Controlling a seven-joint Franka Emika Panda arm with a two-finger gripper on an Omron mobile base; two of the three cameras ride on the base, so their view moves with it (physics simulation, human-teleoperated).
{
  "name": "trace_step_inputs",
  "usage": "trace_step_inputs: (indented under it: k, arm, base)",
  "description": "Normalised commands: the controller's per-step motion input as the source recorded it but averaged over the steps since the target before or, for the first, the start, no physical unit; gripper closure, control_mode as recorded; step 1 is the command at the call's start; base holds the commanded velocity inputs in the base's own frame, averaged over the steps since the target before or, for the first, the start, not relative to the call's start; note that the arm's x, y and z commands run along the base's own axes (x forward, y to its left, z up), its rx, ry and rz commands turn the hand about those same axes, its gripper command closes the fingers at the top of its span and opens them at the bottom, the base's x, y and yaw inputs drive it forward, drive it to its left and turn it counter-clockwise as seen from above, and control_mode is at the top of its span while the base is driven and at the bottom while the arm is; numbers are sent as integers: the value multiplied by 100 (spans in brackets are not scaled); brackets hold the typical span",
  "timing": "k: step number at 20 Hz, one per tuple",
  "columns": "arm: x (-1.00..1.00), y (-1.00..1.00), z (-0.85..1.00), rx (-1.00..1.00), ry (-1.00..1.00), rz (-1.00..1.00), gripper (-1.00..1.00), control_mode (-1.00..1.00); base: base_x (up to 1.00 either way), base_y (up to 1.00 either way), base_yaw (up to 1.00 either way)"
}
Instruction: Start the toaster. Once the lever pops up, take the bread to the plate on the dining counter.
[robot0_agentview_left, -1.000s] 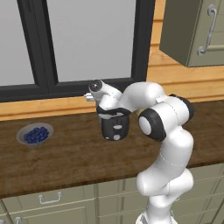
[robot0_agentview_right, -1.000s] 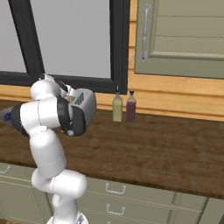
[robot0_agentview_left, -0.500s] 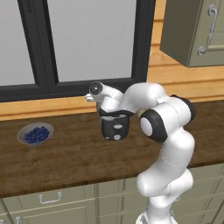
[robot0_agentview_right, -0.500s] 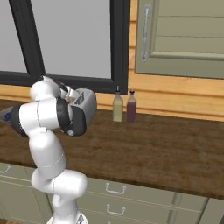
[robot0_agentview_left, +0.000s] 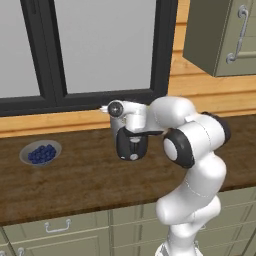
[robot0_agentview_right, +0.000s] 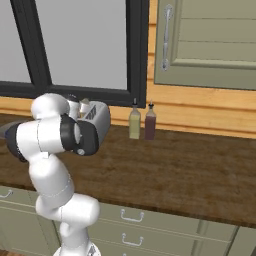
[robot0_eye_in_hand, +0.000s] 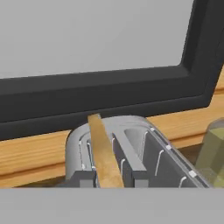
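One slice held upright: the bread (robot0_eye_in_hand: 103, 153) stands in the left slot of the toaster (robot0_eye_in_hand: 154, 144), directly below the gripper (robot0_agentview_left: 132, 134) and rising toward it, with its top edge proud of the slot.

Gripper state: it cannot be told whether the jaws are parted or clamped on the slice, as the fingertips are masked by the hand and the toaster body.

Step judged in hand: the slice is to be grasped and lifted out. A square pinch across the thin faces is advised, followed by a straight pull along the slot, so that the slot wires are not caught.

Listed around the gripper:
- window frame (robot0_eye_in_hand: 109, 94), close behind the toaster; a lift tilted rearward is to be avoided
- two bottles (robot0_agentview_right: 141, 122), beside the toaster to the gripper's right, nearest obstacle to a sideways carry
- bowl of blueberries (robot0_agentview_left: 41, 152), well apart to the left
- wall cabinet (robot0_agentview_right: 210, 40), above and to the right
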Motion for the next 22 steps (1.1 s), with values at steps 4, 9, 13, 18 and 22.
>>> trace_step_inputs:
  k: [4, 9, 13, 18, 22]
  arm:
    - [-16, -6, 100, 17, -7, 0, 100, -100]
    - [-27, 0, 100, 18, -3, 0, 100, -100]
    - [-66, -1, 100, 21, 1, 0, 100, -100]
    - [-93, -12, 100, 20, 4, 0, 100, -100]
    - [-100, -27, 89, 10, 0, 0, 100, -100]
  base:
    - [0, 0, 0]
    - [0, 0, 0]
    - [0, 0, 0]
    - [0, 0, 0]
    - [0, 0, 0]
